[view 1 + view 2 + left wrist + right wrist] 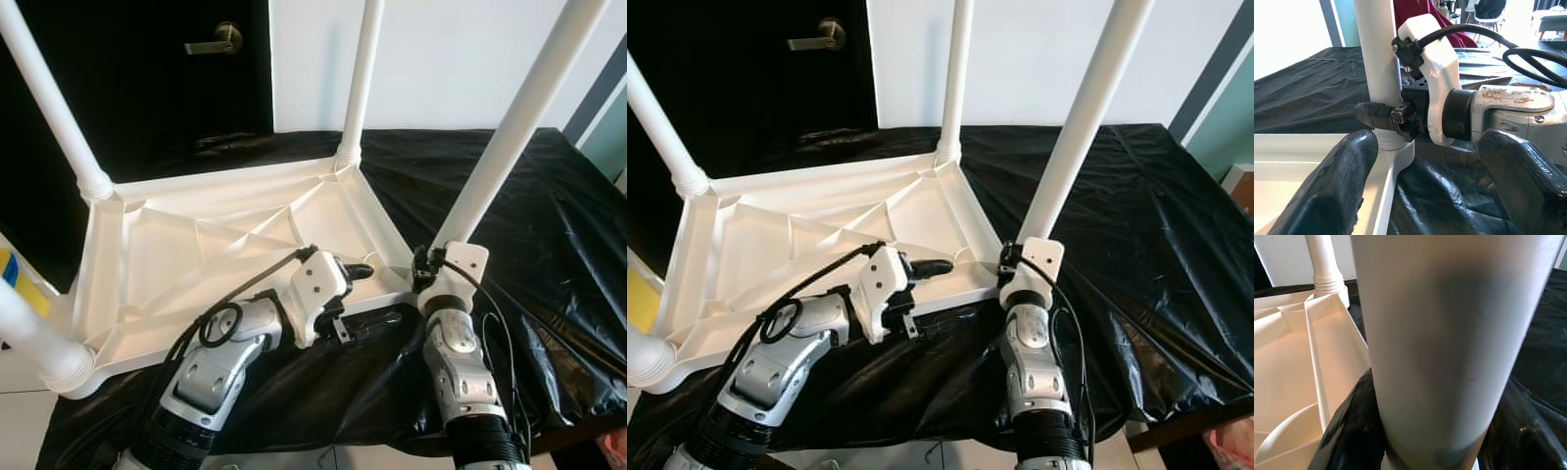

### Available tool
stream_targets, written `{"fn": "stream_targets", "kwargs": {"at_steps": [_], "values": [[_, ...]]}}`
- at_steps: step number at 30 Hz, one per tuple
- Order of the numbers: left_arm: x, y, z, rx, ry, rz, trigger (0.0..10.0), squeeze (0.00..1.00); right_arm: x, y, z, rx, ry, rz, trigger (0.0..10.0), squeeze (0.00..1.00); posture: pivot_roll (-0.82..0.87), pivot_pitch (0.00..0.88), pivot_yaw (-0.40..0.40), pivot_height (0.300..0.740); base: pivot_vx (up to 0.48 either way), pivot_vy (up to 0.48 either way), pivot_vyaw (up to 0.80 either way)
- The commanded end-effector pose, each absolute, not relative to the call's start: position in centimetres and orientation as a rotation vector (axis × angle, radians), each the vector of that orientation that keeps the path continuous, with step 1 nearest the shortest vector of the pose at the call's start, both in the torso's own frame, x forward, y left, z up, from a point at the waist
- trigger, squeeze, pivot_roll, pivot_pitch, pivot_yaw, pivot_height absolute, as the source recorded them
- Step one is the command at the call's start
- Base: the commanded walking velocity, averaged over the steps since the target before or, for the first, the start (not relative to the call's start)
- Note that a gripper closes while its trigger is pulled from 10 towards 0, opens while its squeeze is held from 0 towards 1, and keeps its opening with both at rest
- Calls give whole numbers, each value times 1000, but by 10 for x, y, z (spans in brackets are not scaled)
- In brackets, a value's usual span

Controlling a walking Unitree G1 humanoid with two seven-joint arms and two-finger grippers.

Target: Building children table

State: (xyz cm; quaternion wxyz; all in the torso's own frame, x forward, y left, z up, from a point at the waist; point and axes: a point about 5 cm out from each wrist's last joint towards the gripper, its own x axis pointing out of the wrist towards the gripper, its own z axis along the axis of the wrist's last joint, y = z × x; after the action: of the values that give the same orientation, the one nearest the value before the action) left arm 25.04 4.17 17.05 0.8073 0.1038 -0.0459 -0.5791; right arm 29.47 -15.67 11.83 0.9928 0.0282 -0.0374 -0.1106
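Two silver metal forearms, jointed in rounded segments, ribbed black cuffs near the elbows. White plastic wrist housings on both, the right one scuffed and showing small dark screws. Black cables looped along each arm into the housings. Left gripper (359, 271) and right gripper (1382, 115): long black fingers, textured and worn.

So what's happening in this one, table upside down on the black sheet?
A white plastic children's table lies upside down on a black plastic sheet, four white legs up. The right gripper is closed around the near-right white tubular leg just above its socket. The left gripper, fingers open, rests at the tabletop's near edge beside it.
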Motion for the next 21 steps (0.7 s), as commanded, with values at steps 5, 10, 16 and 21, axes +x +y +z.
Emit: {"fn": "stream_targets", "kwargs": {"at_steps": [5, 10, 16, 21], "values": [[255, 44, 171, 211, -99, -1178, 10000, 0, 284, -166, 113, 56, -79, -212, 10000, 1000, -10, 50, -32, 740, 0, 0, 0], [255, 45, 171, 206, -102, -1172, 10000, 0, 275, -177, 122, 19, -149, -220, 10000, 1000, -16, 48, -43, 740, 0, 0, 0], [252, 45, 171, 168, -98, -1179, 10000, 0, 251, -187, 123, -10, -163, -128, 10000, 565, -22, 40, -49, 740, 0, 0, 0], [253, 52, 176, 165, -109, -1174, 10000, 0, 217, -185, 117, -17, -115, 6, 10000, 0, -25, 33, -45, 740, 0, 0, 0]]}}
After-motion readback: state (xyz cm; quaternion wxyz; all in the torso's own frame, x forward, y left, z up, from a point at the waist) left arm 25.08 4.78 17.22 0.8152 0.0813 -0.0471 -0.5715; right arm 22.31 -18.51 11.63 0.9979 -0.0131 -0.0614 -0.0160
